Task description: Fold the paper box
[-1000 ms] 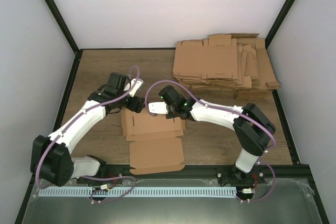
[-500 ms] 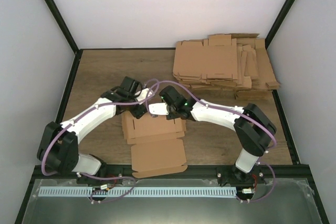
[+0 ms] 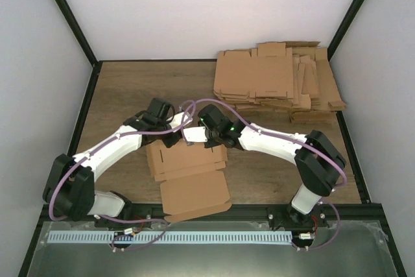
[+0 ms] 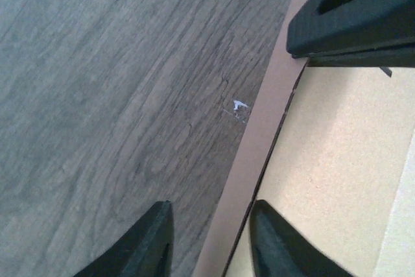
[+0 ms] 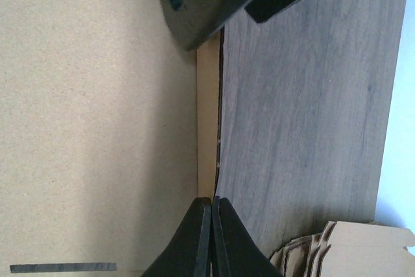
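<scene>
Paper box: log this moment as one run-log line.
task: fold paper box | left gripper: open, straddling box's edge | right gripper: shut, tips at box's far edge | box: lying on table, unassembled
</scene>
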You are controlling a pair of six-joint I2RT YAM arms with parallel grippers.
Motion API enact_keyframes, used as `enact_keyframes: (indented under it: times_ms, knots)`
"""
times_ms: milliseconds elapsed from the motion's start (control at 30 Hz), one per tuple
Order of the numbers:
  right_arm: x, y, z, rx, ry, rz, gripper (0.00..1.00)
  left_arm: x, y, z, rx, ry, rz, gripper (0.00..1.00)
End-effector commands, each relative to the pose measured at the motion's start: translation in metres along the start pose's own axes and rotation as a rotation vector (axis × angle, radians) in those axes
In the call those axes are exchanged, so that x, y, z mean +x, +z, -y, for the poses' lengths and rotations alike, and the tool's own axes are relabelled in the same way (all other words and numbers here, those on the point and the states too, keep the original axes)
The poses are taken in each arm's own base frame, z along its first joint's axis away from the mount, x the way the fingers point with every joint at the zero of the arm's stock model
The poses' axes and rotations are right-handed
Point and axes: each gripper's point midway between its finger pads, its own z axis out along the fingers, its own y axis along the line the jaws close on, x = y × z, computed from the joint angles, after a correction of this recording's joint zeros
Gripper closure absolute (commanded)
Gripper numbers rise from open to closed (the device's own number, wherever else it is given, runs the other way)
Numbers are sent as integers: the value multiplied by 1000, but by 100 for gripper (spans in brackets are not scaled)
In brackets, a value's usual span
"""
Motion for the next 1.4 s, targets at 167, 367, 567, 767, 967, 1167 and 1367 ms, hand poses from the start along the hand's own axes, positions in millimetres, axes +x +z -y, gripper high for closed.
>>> enact_keyframes:
  times_ms: [167,367,567,767,967,1167,1367]
  knots:
    - [-17,-20,26,100,37,67,97,-5,6,17,88,43,19,89]
    - [-23,-46,49,174,114,123,88,-9,0,11,47,46,29,96]
    - [-35,-79,51,198,204,241,71,-15,-10,3,-17,54,41,96]
    - [-30,-96,53,257,427,314,68,-18,-19,-6,-83,52,24,96]
    - [-32,-139,52,265,795,513,28,-19,-22,-4,-136,53,-2,96]
    - [20,-147,51,310,1479,472,9,-26,-28,2,-194,47,21,95]
    - [36,-113,31,-188,1922,399,2,-31,-32,9,-238,63,51,94]
